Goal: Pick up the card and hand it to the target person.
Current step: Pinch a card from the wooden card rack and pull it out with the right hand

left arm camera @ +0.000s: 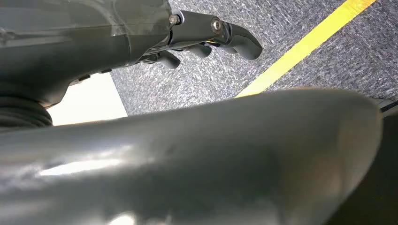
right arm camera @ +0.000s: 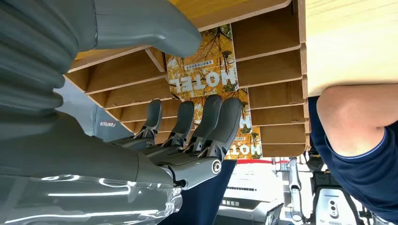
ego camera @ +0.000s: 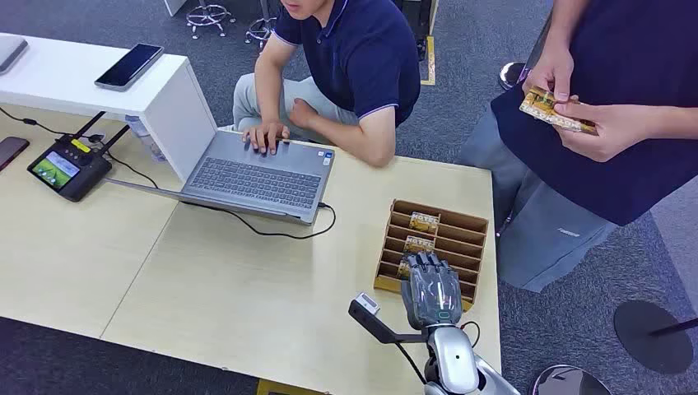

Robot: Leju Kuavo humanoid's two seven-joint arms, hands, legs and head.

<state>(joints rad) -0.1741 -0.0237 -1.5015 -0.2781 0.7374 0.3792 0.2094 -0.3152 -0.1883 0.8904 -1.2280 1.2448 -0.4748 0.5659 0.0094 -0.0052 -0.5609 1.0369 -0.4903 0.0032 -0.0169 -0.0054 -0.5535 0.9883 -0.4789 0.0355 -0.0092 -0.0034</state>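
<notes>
Right hand (ego camera: 430, 290), grey with dark fingers, hovers over the near end of the slotted wooden card rack (ego camera: 472, 220) on the pale table (ego camera: 247, 296). Fingers apart and extended, thumb spread away from them, nothing held.

Target is the yellow-orange "HOTEL" card (right arm camera: 202, 65) standing in a rack slot. Right wrist view puts it just past the fingertips (right arm camera: 230, 110), between them and the thumb, not yet touched as far as I can tell. A second card of the same print (right arm camera: 244, 140) sits in a farther slot, partly behind the fingers. In the head view two cards stand in slots beyond the hand, and the hand partly covers another (ego camera: 417, 244).

Key relation: the card lies straight ahead of the right hand, deeper into the rack, with its face along the slot dividers. The fingers need to go forward and close across the card's face. My read: the reach is nearly done, the pinch is not started.

Left hand (left arm camera: 206, 37) hangs by the robot's side above grey carpet with a yellow stripe (left arm camera: 305, 44). It is well away from the rack. Fingers loosely curled, empty.

Only the head view shows the likely receiver: a standing person in a dark shirt right of the rack, hands (ego camera: 593, 115) holding similar cards. A second person sits beyond the rack at a grey laptop (ego camera: 255, 177).
</notes>
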